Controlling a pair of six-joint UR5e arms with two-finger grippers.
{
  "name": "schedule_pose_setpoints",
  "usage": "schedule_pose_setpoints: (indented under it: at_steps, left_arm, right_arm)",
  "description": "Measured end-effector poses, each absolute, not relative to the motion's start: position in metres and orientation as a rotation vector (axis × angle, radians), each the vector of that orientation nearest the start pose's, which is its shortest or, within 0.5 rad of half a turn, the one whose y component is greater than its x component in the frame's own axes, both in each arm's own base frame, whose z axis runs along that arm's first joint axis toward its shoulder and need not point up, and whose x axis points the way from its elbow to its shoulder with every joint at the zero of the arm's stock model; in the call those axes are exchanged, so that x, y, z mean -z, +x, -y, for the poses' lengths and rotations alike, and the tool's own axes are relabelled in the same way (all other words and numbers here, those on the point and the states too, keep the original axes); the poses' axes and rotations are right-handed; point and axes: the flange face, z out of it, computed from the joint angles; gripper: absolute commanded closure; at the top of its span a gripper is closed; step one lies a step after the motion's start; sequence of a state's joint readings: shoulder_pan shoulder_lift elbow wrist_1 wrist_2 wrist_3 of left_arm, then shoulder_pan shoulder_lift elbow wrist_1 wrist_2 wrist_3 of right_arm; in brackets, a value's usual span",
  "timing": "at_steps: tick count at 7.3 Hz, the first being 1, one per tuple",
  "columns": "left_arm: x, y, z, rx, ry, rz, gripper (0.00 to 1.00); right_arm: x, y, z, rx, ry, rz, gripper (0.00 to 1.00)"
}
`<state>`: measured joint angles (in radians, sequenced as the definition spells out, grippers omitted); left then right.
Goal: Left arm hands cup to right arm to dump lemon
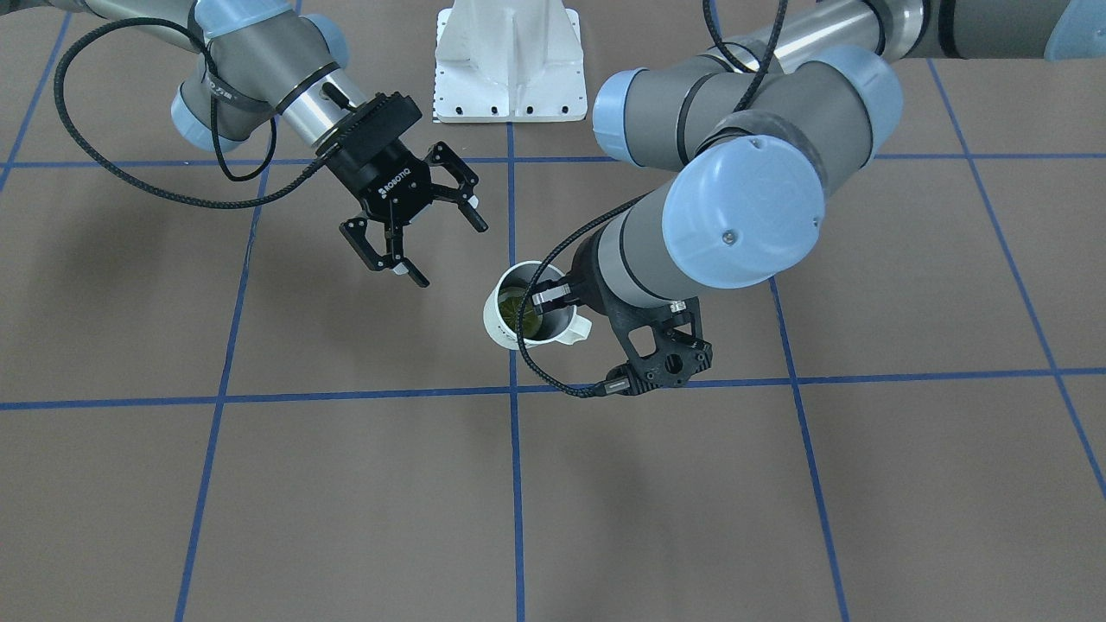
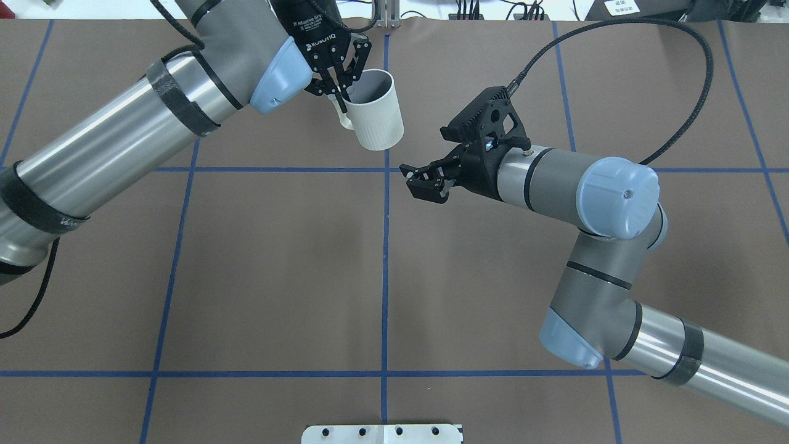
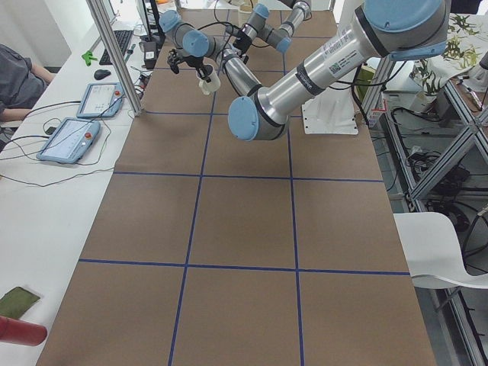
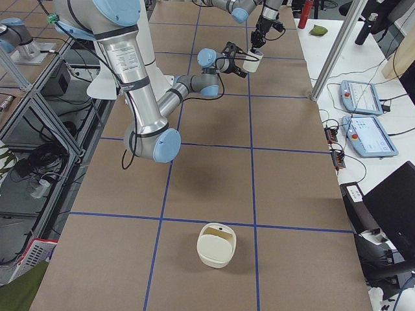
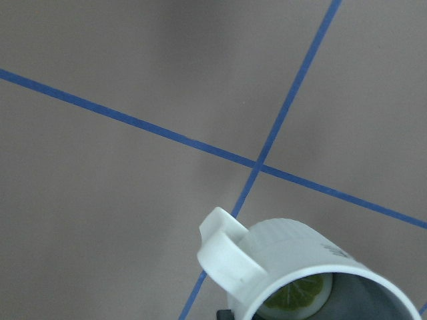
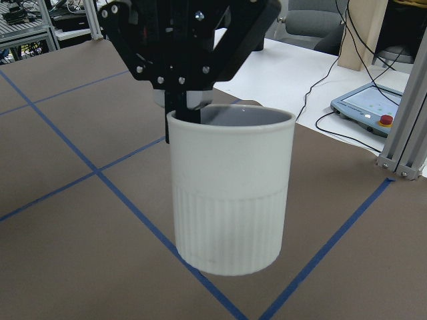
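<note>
Overhead exterior: clamped on the rim of the cup [image 2: 377, 120] with the left gripper [image 2: 338, 92], 1 finger inside and 1 outside, beside the handle. Seemingly lifted off the table [image 2: 277, 259], roughly upright. Carrying the lemon [image 5: 300, 297] inside. Spread wide at the right gripper [image 2: 425, 183], near the cup yet apart from it.

Left claw [image 2: 341, 94] clamped, right claw [image 1: 451, 255] splayed

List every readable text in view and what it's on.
"ROBOTIQ": right gripper body.
"ROBOTIQ": left gripper body; smaller line above it blurred.
Black letters on the cup: cut off, unreadable.
Label on the left arm: too small.
</note>
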<state>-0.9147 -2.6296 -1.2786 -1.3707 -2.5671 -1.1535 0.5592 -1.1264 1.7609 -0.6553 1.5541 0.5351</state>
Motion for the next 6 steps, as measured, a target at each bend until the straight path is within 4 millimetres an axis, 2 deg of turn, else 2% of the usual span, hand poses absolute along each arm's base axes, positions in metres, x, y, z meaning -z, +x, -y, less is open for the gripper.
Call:
schedule_pose_setpoints:
  at_steps: [3,6]
  left_arm:
    - [-0.083,0.448,0.621,0.101,-0.444,-1.038,1.0]
    - [-0.072,0.456,0.611,0.065,-0.459,-1.063,1.0]
  right_arm:
    - [-0.217,-0.439,0.433,0.366,1.125,1.078,0.02]
    - [-0.219,-0.441,0.432,0.369,1.122,1.076,0.02]
